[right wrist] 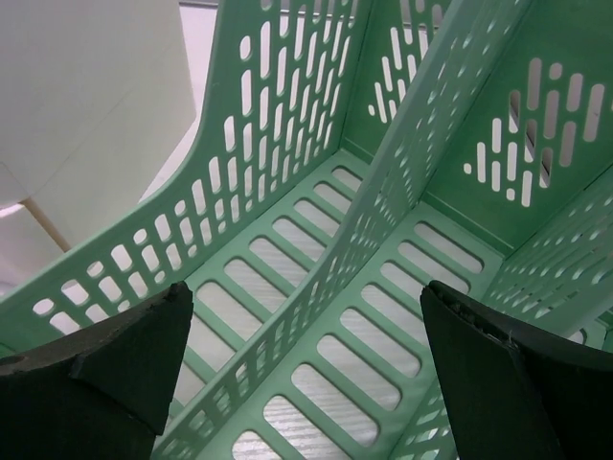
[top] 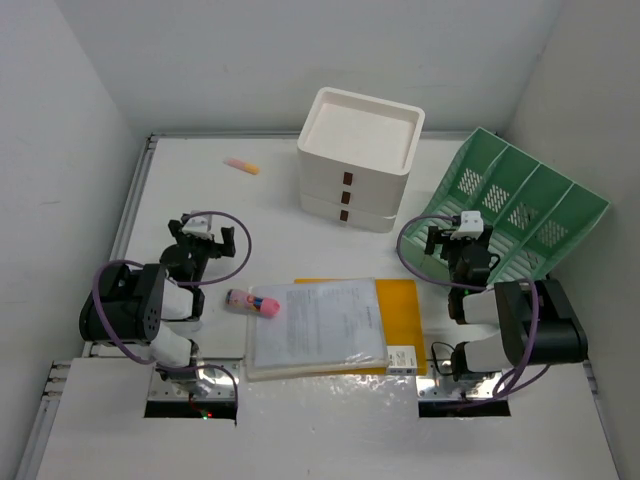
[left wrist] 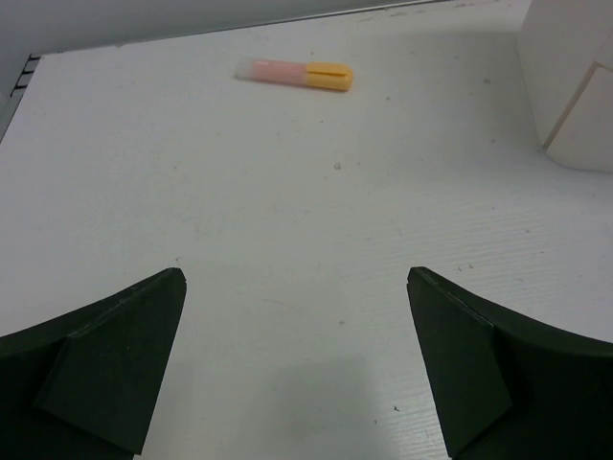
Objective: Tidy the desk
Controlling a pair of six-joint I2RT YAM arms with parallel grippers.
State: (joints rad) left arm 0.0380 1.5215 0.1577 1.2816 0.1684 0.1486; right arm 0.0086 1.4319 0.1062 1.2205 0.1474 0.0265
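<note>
The white desk (top: pixel 200 200) holds scattered items. A clear sleeve of papers (top: pixel 315 325) lies on an orange folder (top: pixel 400 305) at front centre. A pink marker (top: pixel 252 302) lies left of the papers. A pink and orange marker (top: pixel 241 165) lies at the far left, and shows in the left wrist view (left wrist: pixel 295 73). A small white box (top: pixel 402 359) sits by the folder's near right corner. My left gripper (top: pixel 197 228) is open and empty over bare desk (left wrist: pixel 287 240). My right gripper (top: pixel 462 228) is open and empty at the green file rack (right wrist: pixel 364 240).
A white three-drawer box (top: pixel 357 158) stands at back centre; its corner shows in the left wrist view (left wrist: pixel 575 86). The green slotted file rack (top: pixel 520 205) leans at the right. Silver rails (top: pixel 130 205) edge the desk. Grey walls close in on three sides.
</note>
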